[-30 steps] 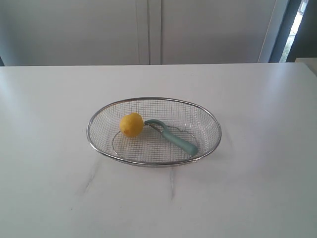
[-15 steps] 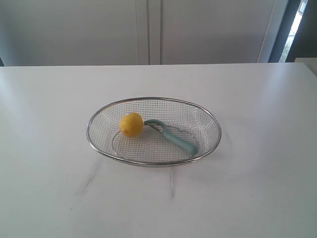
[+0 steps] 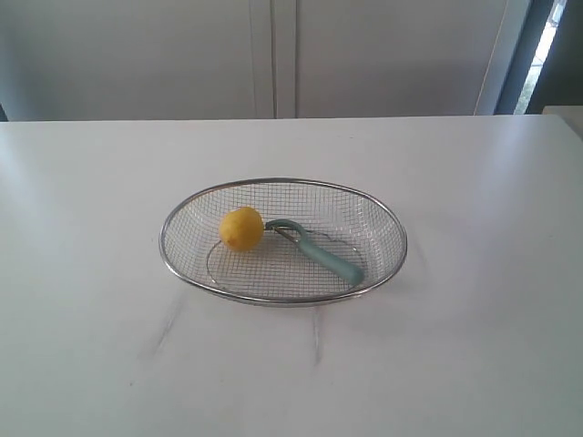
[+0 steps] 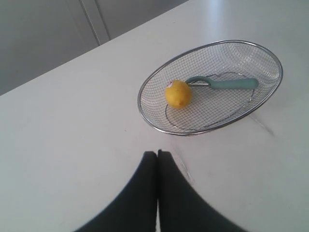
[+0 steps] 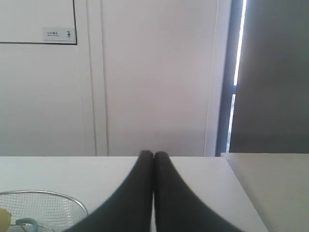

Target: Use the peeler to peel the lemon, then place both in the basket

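Left hand (image 4: 157, 153) and right hand (image 5: 153, 154) clenched tight, holding nothing, both off the basket (image 3: 282, 301).
It sits mid-worktop (image 3: 91, 364); inside lie the lemon (image 3: 241, 228) and, just beside it, the peeler (image 3: 323, 255), blade loop toward the lemon. A pale wall (image 3: 137, 55) stands behind.

No change shows in the exterior view: the lemon (image 3: 241, 228), the peeler (image 3: 323, 254) and the basket (image 3: 162, 244) show no difference in place or pose from a second ago.
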`<action>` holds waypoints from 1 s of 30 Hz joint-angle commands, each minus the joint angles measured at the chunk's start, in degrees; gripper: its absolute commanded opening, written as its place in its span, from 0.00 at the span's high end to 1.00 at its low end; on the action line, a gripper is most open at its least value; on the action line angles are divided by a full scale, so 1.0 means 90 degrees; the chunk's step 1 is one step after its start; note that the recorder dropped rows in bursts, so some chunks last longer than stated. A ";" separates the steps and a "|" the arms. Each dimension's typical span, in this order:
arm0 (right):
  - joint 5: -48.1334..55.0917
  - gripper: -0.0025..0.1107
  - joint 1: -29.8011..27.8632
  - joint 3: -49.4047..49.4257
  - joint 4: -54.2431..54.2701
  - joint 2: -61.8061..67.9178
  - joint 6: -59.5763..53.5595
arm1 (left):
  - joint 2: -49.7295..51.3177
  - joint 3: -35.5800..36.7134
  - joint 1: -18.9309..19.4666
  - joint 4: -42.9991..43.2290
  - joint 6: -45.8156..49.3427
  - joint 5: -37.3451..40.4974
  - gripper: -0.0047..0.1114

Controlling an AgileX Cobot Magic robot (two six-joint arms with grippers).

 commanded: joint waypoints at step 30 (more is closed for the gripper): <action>-0.1771 0.98 0.0472 0.3825 -0.0282 -0.0021 0.0173 | -0.0042 0.0027 -0.0017 -0.0036 -0.0033 0.0069 0.96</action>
